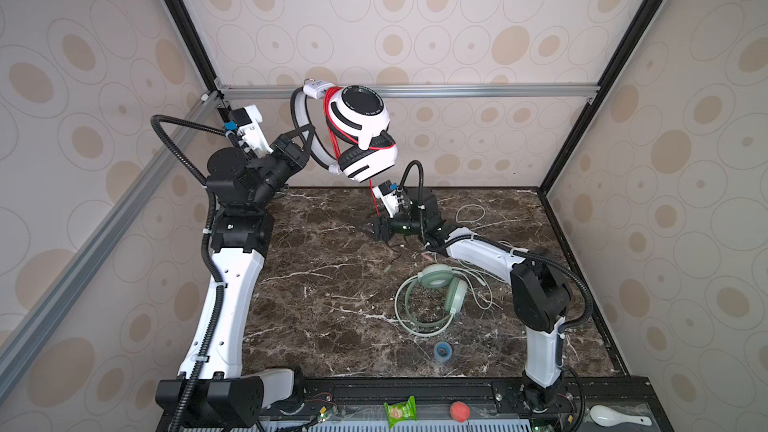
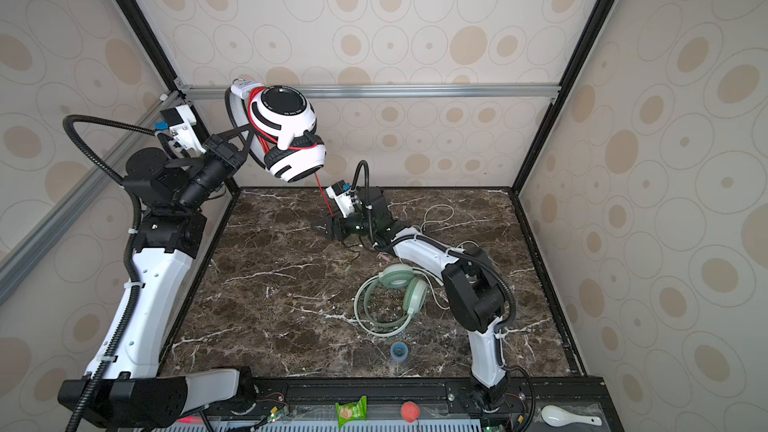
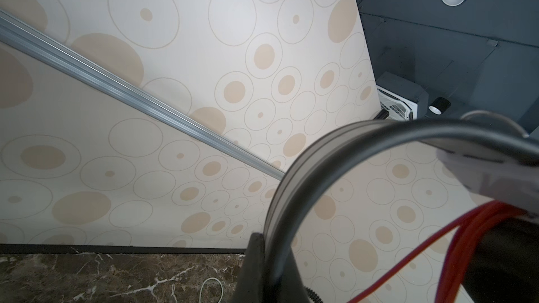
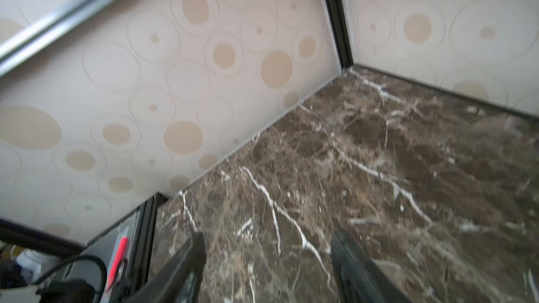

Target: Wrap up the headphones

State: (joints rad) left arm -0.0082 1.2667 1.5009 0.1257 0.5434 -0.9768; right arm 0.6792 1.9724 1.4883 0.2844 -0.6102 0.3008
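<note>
Right gripper (image 4: 267, 237) over the marble tabletop (image 4: 379, 155) — jaws apart.
Veined stone meets the patterned wall (image 4: 145, 83); a blurred red item (image 4: 119, 255), perhaps a tool, sits past the table edge.

White-black pair (image 1: 360, 118): aloft at back left, cups tilted, red cable (image 1: 330, 130) wound around the cups, one strand hanging toward the surface (image 1: 332, 284). Mint pair (image 1: 436, 284): flat on surface, right of centre, pale cable (image 1: 471, 206) loose, sprawled behind.
</note>
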